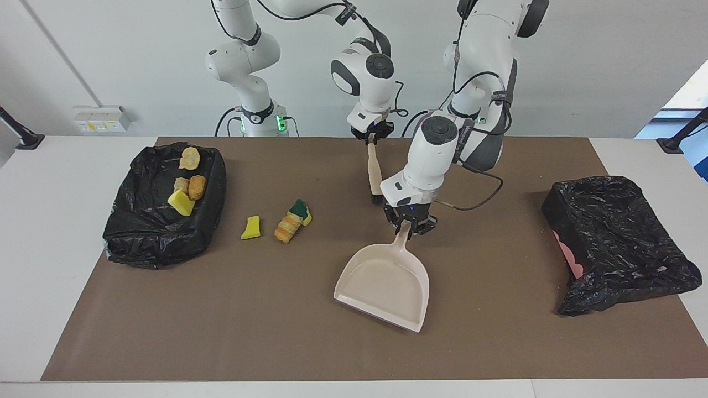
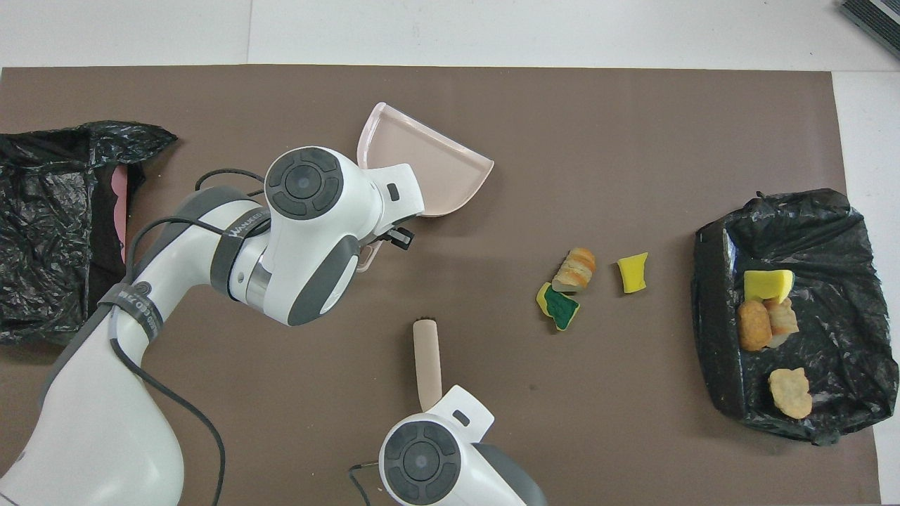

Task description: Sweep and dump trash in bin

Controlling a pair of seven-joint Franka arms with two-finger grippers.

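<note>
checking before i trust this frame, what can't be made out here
- Overhead view: the dustpan handle and the left tool's grip on it, hidden under the left arm's wrist.
- Overhead view: the right tool, covered by its own wrist above the brush.
- Both views: what the pink thing under the black bag is.

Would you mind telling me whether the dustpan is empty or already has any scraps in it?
Empty. The dustpan shows only its bare beige floor in both views, while three scraps lie on the mat, toward the right arm's end.
</note>
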